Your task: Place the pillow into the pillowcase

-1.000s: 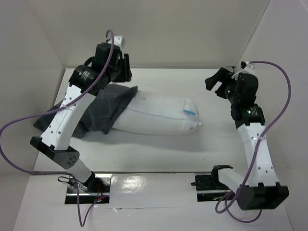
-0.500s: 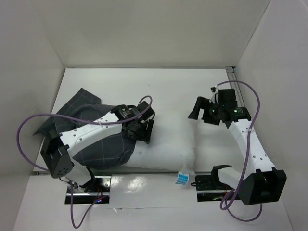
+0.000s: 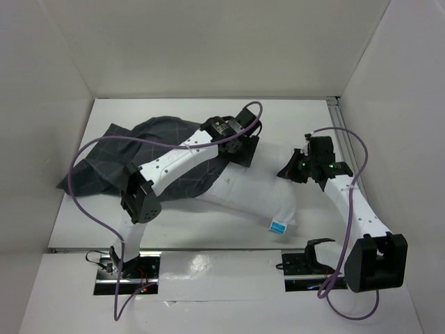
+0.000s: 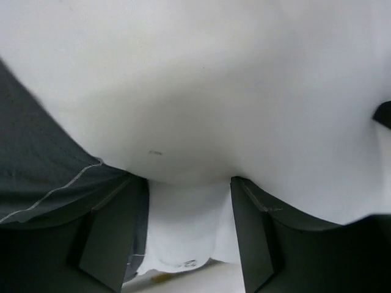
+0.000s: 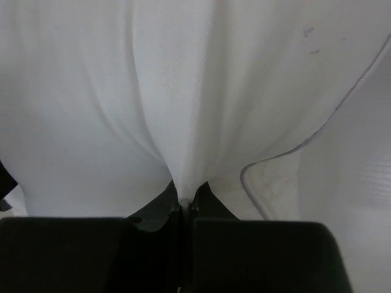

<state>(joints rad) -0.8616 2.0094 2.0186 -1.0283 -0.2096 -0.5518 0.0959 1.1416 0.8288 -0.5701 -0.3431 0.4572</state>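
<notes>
The white pillow (image 3: 254, 198) lies slantwise across the table, with its blue tag (image 3: 278, 227) at the near right end. Its left part is under the dark grey checked pillowcase (image 3: 111, 160), which spreads wrinkled to the left. My left gripper (image 3: 242, 152) presses down on the pillow at the pillowcase's edge. In the left wrist view its jaws (image 4: 186, 183) stand open, with the pillow (image 4: 201, 79) bulging between them and the pillowcase (image 4: 36, 165) at the left. My right gripper (image 3: 290, 172) is at the pillow's right side, shut (image 5: 183, 204) on a pinch of pillow fabric (image 5: 122, 91).
White walls enclose the table on three sides. A metal rail (image 3: 334, 104) runs at the back right corner. The arms' mounting plates (image 3: 132, 268) (image 3: 306, 263) sit at the near edge. Purple cables (image 3: 90, 209) loop from both arms.
The right gripper has shut on the pillow's fabric. The left gripper has moved back and to the right along the pillow. The pillow's tagged end has come away from the near edge.
</notes>
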